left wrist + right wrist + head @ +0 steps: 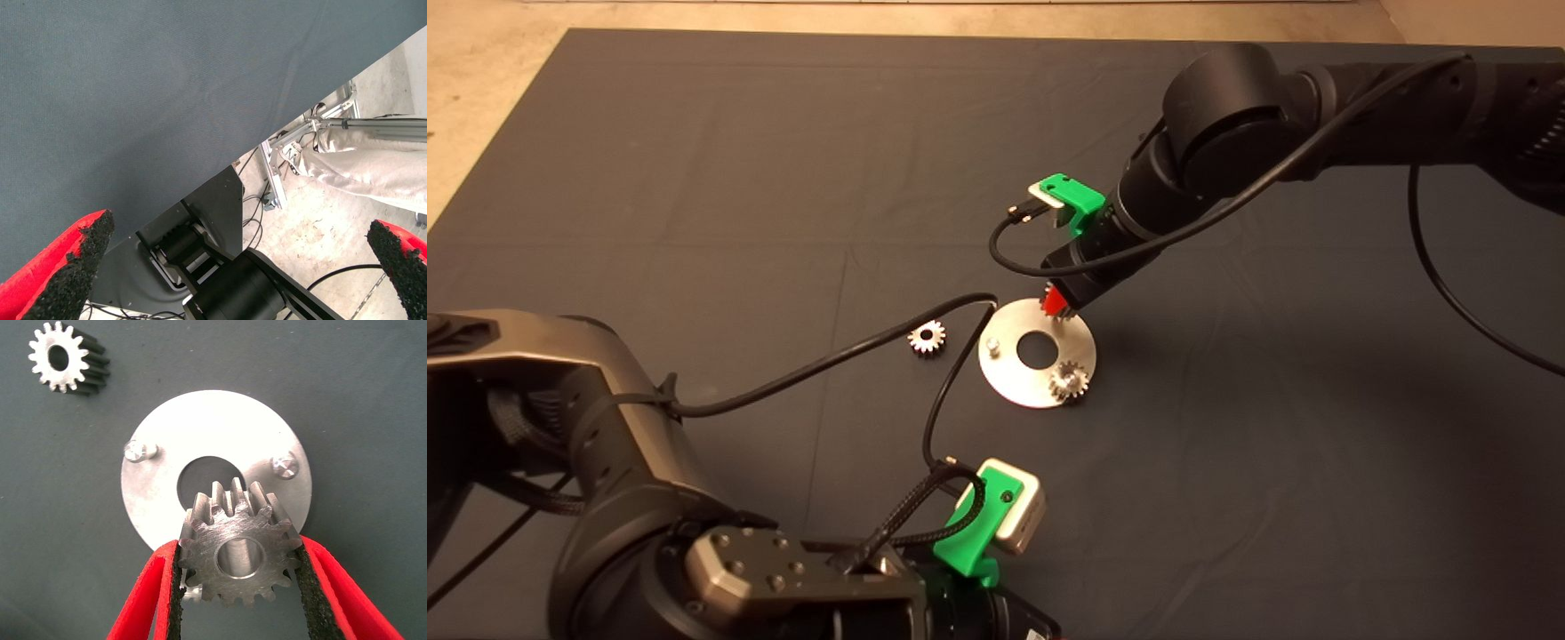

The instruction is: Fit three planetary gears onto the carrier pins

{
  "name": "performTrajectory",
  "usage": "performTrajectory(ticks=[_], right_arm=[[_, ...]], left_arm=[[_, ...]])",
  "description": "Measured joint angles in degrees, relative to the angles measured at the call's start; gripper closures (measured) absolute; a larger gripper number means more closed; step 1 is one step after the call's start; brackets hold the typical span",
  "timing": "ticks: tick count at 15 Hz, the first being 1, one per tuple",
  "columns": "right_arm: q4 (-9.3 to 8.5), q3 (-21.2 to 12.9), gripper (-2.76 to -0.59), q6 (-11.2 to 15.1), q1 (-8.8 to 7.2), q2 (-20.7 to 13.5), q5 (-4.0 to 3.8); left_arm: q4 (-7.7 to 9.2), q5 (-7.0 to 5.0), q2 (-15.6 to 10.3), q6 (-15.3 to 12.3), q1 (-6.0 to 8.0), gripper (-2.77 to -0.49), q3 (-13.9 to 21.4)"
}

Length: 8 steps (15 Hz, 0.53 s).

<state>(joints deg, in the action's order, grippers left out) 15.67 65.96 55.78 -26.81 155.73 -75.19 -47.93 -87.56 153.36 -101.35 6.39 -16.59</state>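
The carrier disc (1014, 378) lies mid-mat, shiny, with a central hole. One planetary gear (1069, 380) sits on its near right pin. Another gear (927, 338) lies loose on the mat to the disc's left. My right gripper (1056, 304) hovers at the disc's far edge, shut on a third gear (239, 553) held flat by its teeth. Two carrier pins (141, 451) (285, 465) stand bare in the right wrist view, with the loose gear (63, 357) beyond the disc (200, 420). The held gear hides the seated one there. My left gripper (238, 227) is parked open at the mat's near edge.
A black cable (951, 373) from the left arm loops over the mat close to the disc's left rim. Past the mat's edge (320, 100), the left wrist view shows the floor, metal framing and a person's leg (373, 160) in light trousers.
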Motion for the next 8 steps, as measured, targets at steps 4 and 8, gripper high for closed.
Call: performTrajectory(ticks=[4, 8], right_arm=[[0.01, 0.27, -1.00, 0.00, 0.01, -0.09, -0.77], [0.23, 0.33, -0.99, -0.17, 0.29, -0.39, -1.40]], left_arm=[[0.01, 0.05, 0.31, -0.22, 0.05, -2.75, 0.00], [0.04, 0.05, 0.33, -0.27, 0.33, -2.75, 0.00]])
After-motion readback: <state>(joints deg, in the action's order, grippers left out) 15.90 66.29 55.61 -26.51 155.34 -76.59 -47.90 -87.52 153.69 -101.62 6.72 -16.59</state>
